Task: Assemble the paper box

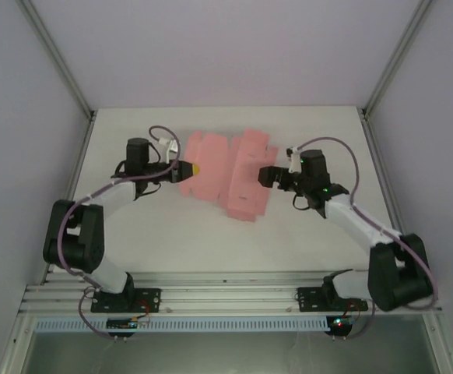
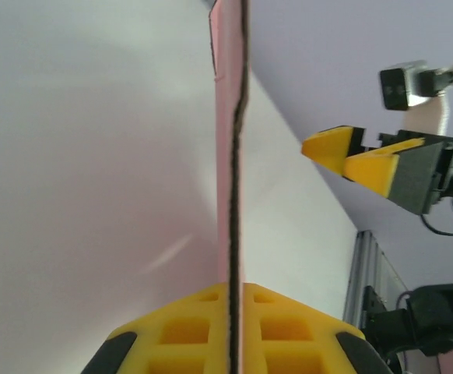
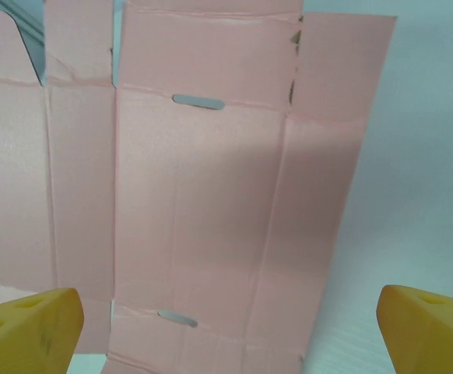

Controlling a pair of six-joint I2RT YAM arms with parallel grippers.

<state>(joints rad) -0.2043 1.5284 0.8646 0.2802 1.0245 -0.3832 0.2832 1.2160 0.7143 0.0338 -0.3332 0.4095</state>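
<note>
Thin creased pink paper box (image 1: 226, 175) edge-on in tight left gripper (image 2: 232, 323); right gripper (image 3: 228, 331) wide, empty

Left arm (image 1: 94, 209) and right arm (image 1: 360, 224) match: white link tubes, black joint housings, black base plates (image 1: 125, 301). Mauve cable (image 1: 158, 132) loops at each wrist. Left gripper (image 2: 232, 331) fingers are yellow moulded plastic with square waffle pockets. Right gripper (image 2: 324, 154) has yellow wedge tips on a dark carrier block.

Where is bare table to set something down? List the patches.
Free: the table strip between the paper box and the near rail, and the far strip behind it. Crowded: the middle, where the left gripper and right gripper flank it.
</note>
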